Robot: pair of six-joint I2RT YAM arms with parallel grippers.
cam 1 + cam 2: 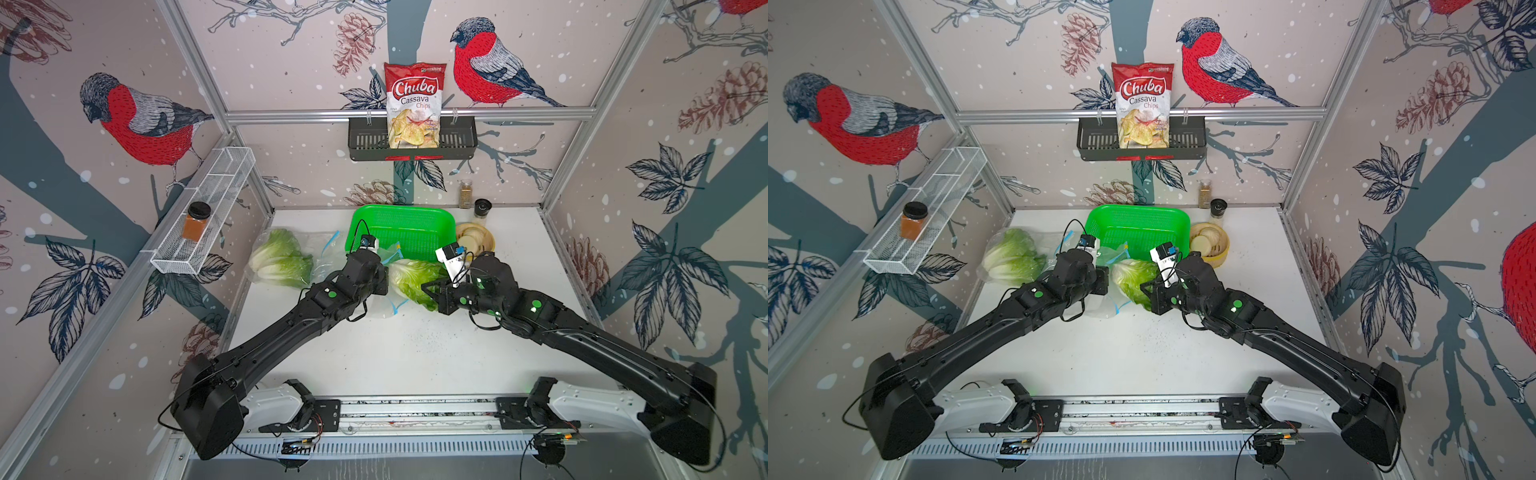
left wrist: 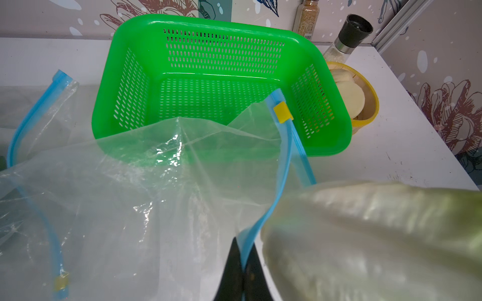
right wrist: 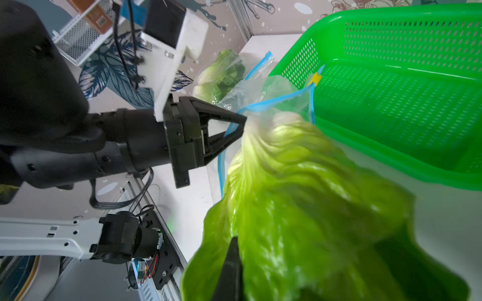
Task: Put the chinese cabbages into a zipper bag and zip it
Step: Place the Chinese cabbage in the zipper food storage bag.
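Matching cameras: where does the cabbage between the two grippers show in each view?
Both top views: cabbage, mid-table, just before the green basket.
Left wrist: blurred foreground, beside the blue zipper.
Right wrist: foreground, stalk at the mouth of the bag.
Shared landmark: the green basket.

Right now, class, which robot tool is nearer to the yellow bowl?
Right. The right tool, shut on a cabbage, is close by the yellow bowl; the left tool, pinching the zipper bag, lies beyond that cabbage.

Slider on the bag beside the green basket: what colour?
The slider is yellow; left wrist view shows it best.
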